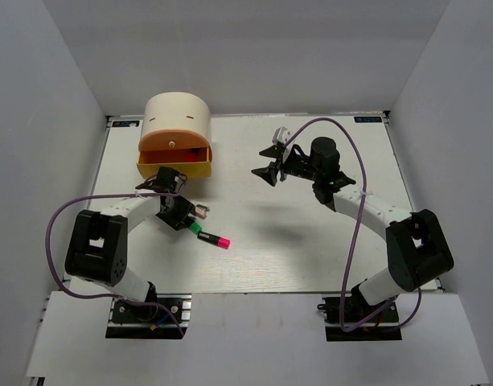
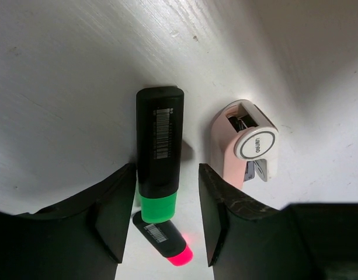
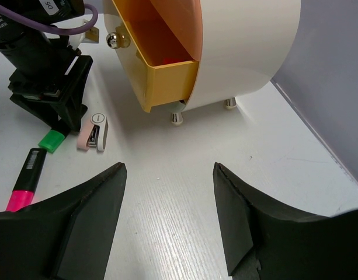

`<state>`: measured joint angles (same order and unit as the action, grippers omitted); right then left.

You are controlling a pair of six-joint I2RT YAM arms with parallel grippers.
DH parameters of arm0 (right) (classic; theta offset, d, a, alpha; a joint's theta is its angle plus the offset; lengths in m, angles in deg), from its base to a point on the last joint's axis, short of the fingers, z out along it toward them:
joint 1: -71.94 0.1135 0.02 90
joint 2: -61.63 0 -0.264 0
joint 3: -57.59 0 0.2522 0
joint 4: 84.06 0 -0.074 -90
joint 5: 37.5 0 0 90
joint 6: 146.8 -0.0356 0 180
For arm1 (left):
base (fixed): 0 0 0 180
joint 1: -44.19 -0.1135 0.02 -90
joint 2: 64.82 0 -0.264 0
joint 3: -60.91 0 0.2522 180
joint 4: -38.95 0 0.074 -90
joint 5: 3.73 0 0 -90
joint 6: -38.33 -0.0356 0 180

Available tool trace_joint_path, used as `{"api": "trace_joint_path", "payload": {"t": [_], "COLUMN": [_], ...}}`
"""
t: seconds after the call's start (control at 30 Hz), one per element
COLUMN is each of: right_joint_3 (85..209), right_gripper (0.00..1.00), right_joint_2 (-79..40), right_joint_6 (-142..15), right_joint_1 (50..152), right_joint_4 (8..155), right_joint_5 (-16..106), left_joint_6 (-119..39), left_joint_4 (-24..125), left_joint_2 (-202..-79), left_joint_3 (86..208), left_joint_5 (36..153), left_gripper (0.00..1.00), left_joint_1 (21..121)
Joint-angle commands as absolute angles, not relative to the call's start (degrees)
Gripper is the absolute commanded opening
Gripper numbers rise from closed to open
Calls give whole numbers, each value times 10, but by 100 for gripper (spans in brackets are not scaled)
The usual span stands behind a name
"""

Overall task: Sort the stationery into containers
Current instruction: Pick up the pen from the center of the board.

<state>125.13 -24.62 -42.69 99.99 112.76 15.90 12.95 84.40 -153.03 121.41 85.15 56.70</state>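
green-capped highlighter [image 3: 50, 140]: body hidden by left gripper [image 3: 58, 128] | cream unit [image 3: 249, 52]: top cut off

The white, wood-grained worktop [image 1: 294, 241] is a flat rectangle enclosed by grey walls on three sides.

Items resting directly on it (top view, clock positions taken from the worktop centre):

1. Cream cylindrical drawer unit [image 1: 178, 117], at 10 o'clock. It stands on short metal feet. Its yellow box-shaped drawer [image 3: 161, 79] is pulled out.
2. Pink-and-white plastic piece [image 2: 244, 146], at 9 o'clock, lying flat.
3. Black green-capped highlighter [image 2: 160, 151], at 8 o'clock, lying flat just beside item 2 but apart from it.
4. Black pink-capped highlighter [image 1: 215, 240], lying flat at 4 o'clock of item 3, just beside its green cap.
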Motion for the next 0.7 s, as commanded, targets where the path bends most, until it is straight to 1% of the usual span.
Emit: {"api": "trace_joint_path", "payload": {"t": [0.0, 0.37, 0.63, 0.67], "right_joint_3": [1250, 1248, 1241, 1239], "right_gripper": [67, 67, 67, 67], "right_joint_2": [-227, -223, -219, -218], "right_joint_6": [-428, -429, -437, -437], "right_joint_1": [996, 995, 994, 995], "right_joint_4": [1156, 1156, 1164, 1165], "right_joint_5": [153, 151, 150, 151], "left_joint_6": [107, 84, 52, 47], "left_joint_4": [878, 891, 922, 929], "left_joint_2": [-1542, -1532, -1526, -1531], "left_joint_3": [1204, 1152, 1168, 1169], "left_joint_5": [826, 809, 788, 788], "left_gripper": [57, 56, 56, 55], "left_joint_1": [569, 569, 569, 569]}}
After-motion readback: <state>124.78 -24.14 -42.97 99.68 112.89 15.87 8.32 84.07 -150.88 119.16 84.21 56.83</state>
